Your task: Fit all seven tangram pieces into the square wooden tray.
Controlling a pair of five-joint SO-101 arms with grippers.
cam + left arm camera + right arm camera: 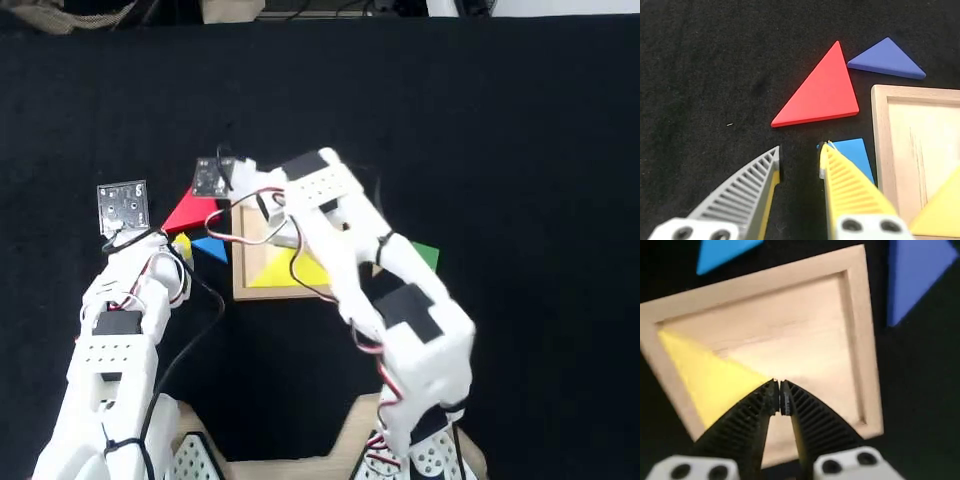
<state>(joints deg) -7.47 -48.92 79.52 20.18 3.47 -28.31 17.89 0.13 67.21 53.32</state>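
The square wooden tray (243, 285) holds one large yellow triangle (285, 272) along its near side. My right gripper (779, 390) hangs shut over the tray floor (805, 335) beside the yellow triangle (705, 380), with nothing between its fingers. My left gripper (801, 150) stands open on the cloth just outside the tray rim (881, 140). Its yellow finger (840, 180) lies over a small light blue triangle (855, 152). A large red triangle (822, 92) and an indigo triangle (887, 60) lie just beyond it.
A green piece (427, 255) lies on the black cloth off the tray's right side, partly behind the right arm. The red triangle (190, 212) and light blue triangle (210, 248) crowd the tray's left side. Open cloth stretches to the far side and right.
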